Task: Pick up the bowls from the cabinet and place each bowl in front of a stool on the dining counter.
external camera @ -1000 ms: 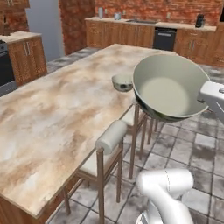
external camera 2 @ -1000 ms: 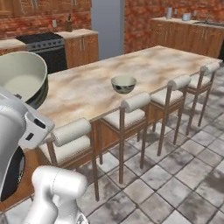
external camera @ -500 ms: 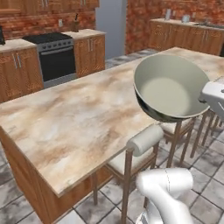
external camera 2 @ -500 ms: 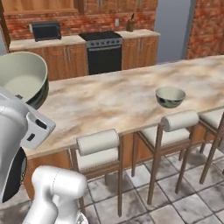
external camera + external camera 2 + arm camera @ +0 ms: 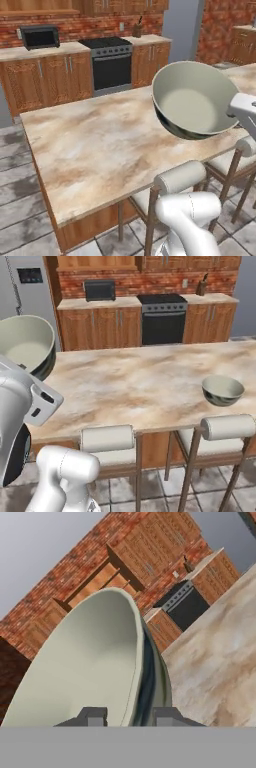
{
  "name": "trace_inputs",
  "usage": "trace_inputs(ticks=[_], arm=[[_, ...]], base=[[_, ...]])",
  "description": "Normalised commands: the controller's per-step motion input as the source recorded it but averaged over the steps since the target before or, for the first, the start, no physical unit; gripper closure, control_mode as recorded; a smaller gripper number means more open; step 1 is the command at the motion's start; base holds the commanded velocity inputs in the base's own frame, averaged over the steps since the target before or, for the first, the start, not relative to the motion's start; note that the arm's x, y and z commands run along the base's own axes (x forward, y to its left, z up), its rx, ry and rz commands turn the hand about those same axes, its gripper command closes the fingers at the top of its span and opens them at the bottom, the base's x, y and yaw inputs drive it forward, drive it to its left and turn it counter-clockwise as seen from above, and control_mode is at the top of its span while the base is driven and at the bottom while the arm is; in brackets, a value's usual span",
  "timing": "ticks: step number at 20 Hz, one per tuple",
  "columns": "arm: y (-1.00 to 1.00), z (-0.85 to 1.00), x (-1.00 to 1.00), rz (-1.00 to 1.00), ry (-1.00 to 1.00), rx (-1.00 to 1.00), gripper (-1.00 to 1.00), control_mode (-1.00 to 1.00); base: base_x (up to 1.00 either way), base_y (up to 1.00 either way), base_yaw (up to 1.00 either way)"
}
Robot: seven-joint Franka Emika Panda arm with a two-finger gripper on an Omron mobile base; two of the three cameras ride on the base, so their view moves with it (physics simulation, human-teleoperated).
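Two bowls show: one (image 5: 100, 667) is clamped by its rim between the fingers of the claw (image 5: 129, 716) and held tilted in the air beside the desk (image 5: 135, 386), the other (image 5: 222, 390) sits on the desk in front of a stool (image 5: 227, 428). Two stools stand at the desk's near edge in the right base view, and no writing is readable. Since half a second ago the whole scene has swung sideways with the base, while the held bowl stays clamped in the claw.

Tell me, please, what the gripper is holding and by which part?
A bowl, pinched at its rim: the gripper has one finger inside the wall and one outside.
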Motion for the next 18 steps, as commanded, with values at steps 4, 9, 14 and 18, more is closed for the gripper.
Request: trace_inputs(ticks=[4,9,14,18], arm=[[0.00,0.00,0.00,0.00,0.00,0.00,1.00,1.00],[0.00,0.00,0.00,0.00,0.00,0.00,1.00,1.00],[0.00,0.00,0.00,0.00,0.00,0.00,1.00,1.00],[0.00,0.00,0.00,0.00,0.00,0.00,1.00,1.00]], base=[[0.19,-0.55,0.44],[0.45,-0.35,0.43],[0.64,-0.28,0.43],[0.61,-0.35,0.44]])
